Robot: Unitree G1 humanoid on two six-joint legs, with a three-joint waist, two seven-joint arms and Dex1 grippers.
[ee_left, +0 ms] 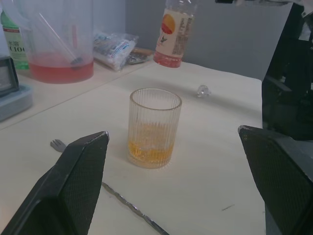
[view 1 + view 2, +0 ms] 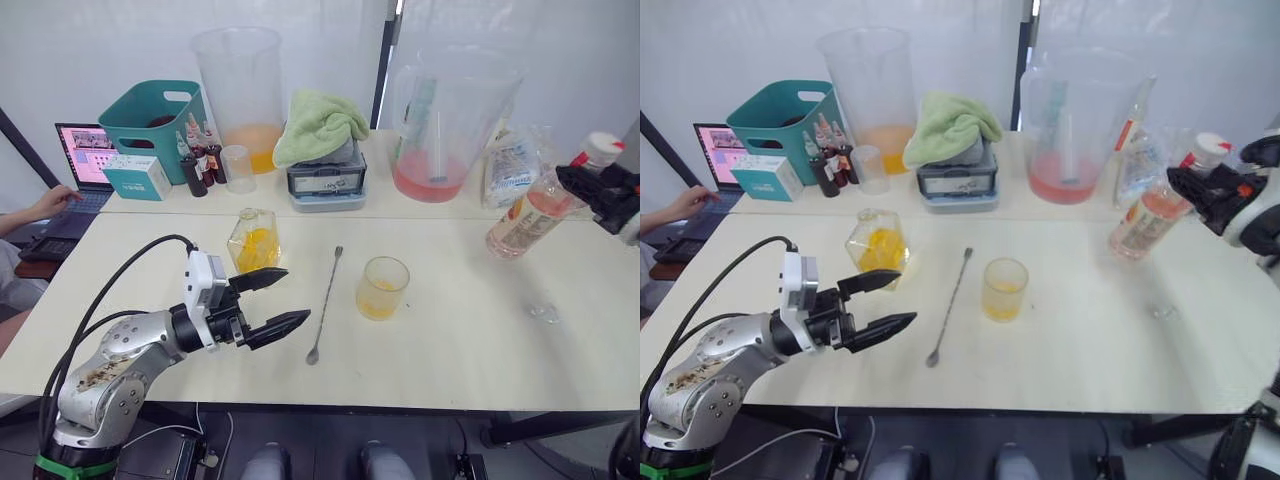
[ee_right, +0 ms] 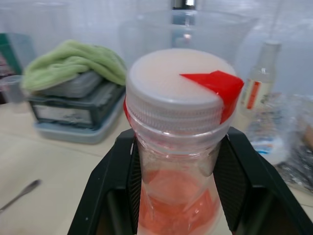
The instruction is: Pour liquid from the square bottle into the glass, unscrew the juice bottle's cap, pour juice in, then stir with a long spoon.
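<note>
The square bottle [image 2: 254, 240], holding yellow-orange liquid, stands on the white table [image 2: 470, 350] left of centre. My left gripper [image 2: 296, 295] hovers open just in front of it, empty, its fingers [image 1: 68, 191] pointing toward the glass [image 2: 383, 288]. That ribbed glass has a little orange liquid in the bottom. Between bottle and glass lies the long spoon [image 2: 326, 303], bowl toward me. At the far right my right gripper [image 2: 588, 187] is shut on the neck of the juice bottle [image 2: 535, 215], which is tilted, base toward the table. Its cap [image 3: 183, 93], white with a red tab, is on.
Along the back stand two huge clear jugs [image 2: 243, 90] [image 2: 440, 125], a teal basket [image 2: 150, 115], small dark bottles [image 2: 198, 160], a small cup [image 2: 237, 168] and a green towel [image 2: 318, 125] on a grey box. A small clear object [image 2: 545, 312] lies at the right. A person's hand [image 2: 45, 203] rests at a laptop.
</note>
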